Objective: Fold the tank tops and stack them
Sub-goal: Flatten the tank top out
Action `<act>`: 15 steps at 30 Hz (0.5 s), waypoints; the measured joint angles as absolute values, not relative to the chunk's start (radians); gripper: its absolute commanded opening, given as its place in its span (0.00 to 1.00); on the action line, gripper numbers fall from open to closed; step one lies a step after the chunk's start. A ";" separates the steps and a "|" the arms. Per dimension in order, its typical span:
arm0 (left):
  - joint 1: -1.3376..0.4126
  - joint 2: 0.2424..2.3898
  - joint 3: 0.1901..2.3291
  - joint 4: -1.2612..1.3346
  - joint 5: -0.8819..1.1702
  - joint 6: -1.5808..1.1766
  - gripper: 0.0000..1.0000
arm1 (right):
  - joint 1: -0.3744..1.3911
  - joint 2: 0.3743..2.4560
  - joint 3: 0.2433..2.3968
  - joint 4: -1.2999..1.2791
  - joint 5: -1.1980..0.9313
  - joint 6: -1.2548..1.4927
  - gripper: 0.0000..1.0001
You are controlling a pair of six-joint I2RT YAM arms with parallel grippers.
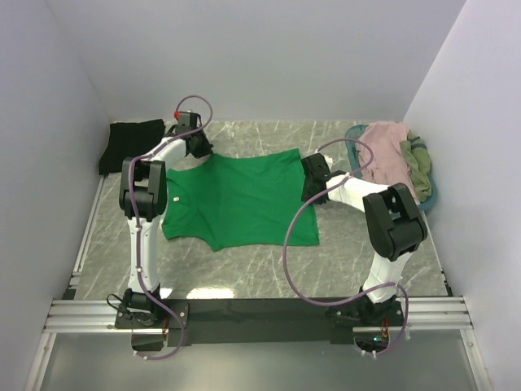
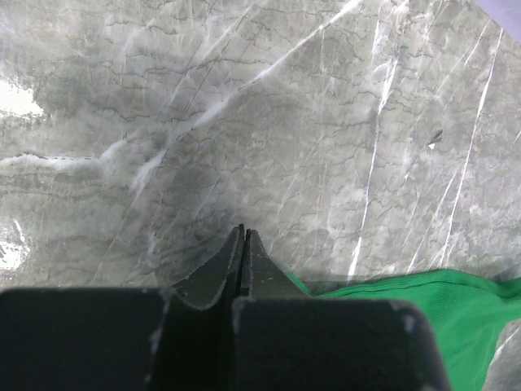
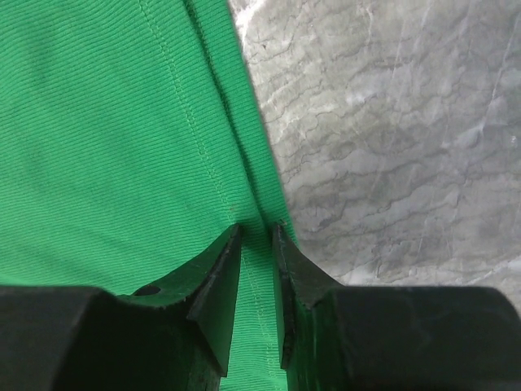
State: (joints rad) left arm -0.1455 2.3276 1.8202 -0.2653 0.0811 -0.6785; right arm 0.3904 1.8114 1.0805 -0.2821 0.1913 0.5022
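A bright green tank top [image 1: 244, 199] lies spread flat in the middle of the marble table. My left gripper [image 1: 198, 148] is at its far left corner. In the left wrist view its jaws [image 2: 243, 230] are pressed together, and the green cloth [image 2: 456, 301] comes out from under the right finger. My right gripper [image 1: 311, 194] is on the top's right edge. In the right wrist view it [image 3: 256, 228] is closing on a ridge of the green hem [image 3: 122, 122]. A black top [image 1: 130, 142] lies at the far left.
A teal oval basket [image 1: 430, 195] at the far right holds a dusty pink top [image 1: 387, 151] and an olive one [image 1: 417, 163]. White walls close in the back and both sides. The arm bases stand on the rail at the near edge.
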 measured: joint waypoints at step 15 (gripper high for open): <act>-0.146 2.328 1.820 -0.266 0.079 -0.677 0.01 | 0.390 1.815 1.077 -0.269 0.201 0.505 0.00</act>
